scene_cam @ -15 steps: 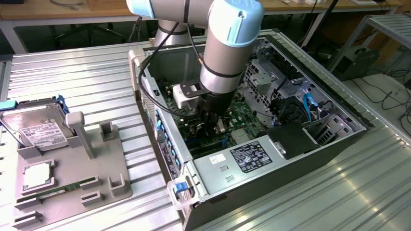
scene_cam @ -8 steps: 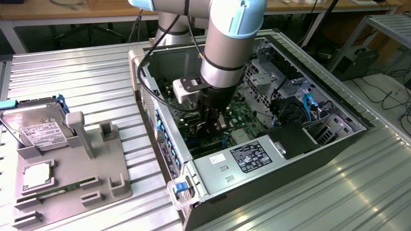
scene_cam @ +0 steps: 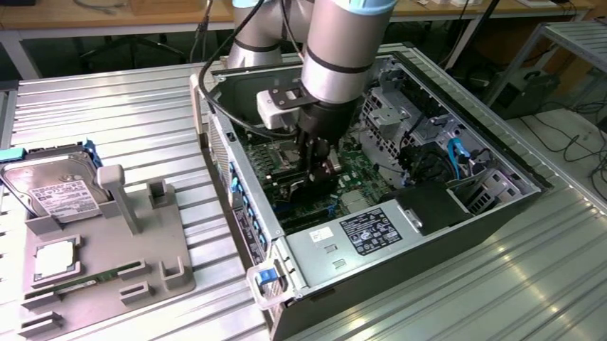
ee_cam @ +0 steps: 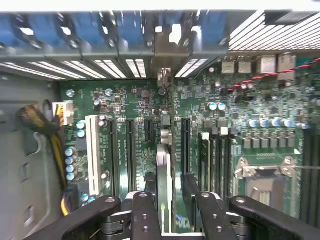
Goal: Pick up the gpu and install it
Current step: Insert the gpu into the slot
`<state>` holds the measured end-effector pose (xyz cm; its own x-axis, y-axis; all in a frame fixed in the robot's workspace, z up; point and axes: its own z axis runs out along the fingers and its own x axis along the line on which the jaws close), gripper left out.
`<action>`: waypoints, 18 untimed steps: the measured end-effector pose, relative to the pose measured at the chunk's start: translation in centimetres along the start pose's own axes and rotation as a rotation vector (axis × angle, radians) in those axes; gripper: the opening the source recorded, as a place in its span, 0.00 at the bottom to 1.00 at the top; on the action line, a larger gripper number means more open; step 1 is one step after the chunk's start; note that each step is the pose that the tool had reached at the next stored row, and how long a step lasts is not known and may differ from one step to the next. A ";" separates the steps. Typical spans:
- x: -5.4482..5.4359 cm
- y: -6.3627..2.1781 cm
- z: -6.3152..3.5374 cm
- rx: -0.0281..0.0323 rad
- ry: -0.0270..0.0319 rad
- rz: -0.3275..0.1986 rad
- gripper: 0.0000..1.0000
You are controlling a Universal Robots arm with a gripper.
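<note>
The gpu (ee_cam: 165,165) stands on edge in a slot of the green motherboard (ee_cam: 130,100), and I see it as a thin strip with its silver bracket end (ee_cam: 163,79) against the case's rear wall. My gripper (ee_cam: 169,182) straddles the card. Its black fingers (ee_cam: 150,182) stand on either side, a narrow gap shows beside the card, and the jaws are open. In the exterior view the gripper (scene_cam: 318,174) reaches down inside the open computer case (scene_cam: 493,213), low over the motherboard, and hides most of the card.
A grey fixture tray (scene_cam: 104,270) on the exterior view's left holds a hard drive (scene_cam: 52,188), a processor (scene_cam: 55,259) and a memory stick (scene_cam: 81,280). Inside the case are the power supply (scene_cam: 365,231), drive cages (scene_cam: 399,114), yellow and black cables (ee_cam: 45,130) and the processor socket (ee_cam: 267,185).
</note>
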<state>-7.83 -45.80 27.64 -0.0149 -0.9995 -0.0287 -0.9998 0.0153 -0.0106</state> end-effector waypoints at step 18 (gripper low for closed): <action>0.0 -0.01 -1.34 0.0011 -0.0002 0.000 0.11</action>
<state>-7.84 -45.80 28.98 -0.0149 -0.9995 -0.0289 -0.9998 0.0152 -0.0117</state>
